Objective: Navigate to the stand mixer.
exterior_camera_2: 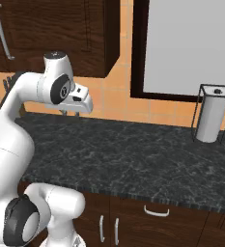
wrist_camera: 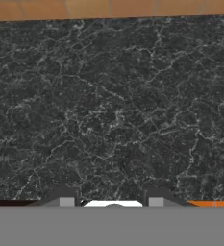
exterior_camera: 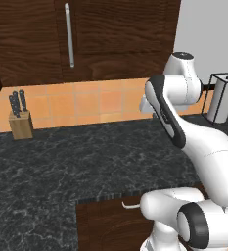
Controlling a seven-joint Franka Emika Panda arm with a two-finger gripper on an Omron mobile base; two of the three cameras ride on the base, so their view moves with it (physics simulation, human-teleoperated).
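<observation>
Fingertips [wrist_camera: 67, 199] stand well apart at the bottom of your hand view, one at the left and one at the right, with bare stone showing between them, so the gripper [wrist_camera: 111, 201] is spread and holds nothing. It hangs over the dark marbled countertop [wrist_camera: 113, 105], with a strip of orange tiled backsplash [wrist_camera: 108, 8] along the top edge of that view.

From your left base camera you see the white arm [exterior_camera: 193, 142] rising from the lower right and bending forward over the counter. A wooden knife block [exterior_camera: 20, 122] with dark-handled knives stands at the back left against the orange tiles. Dark wooden wall cabinets [exterior_camera: 86, 34] with a long metal handle hang above it. At the far right a paper towel roll in a thin wire holder [exterior_camera: 222, 98] stands on the counter, just right of the arm's wrist.

From your right base camera the same paper towel holder [exterior_camera_2: 211, 116] stands upright at the back right of the counter, below a large pale panel in a dark frame [exterior_camera_2: 191, 43]. Dark wooden base cabinets [exterior_camera_2: 152, 217] with curved metal pulls run under the counter edge.

You cannot locate the stand mixer from any of these cameras; the stretch of counter in front of the base carries just the knife block and the towel holder.
</observation>
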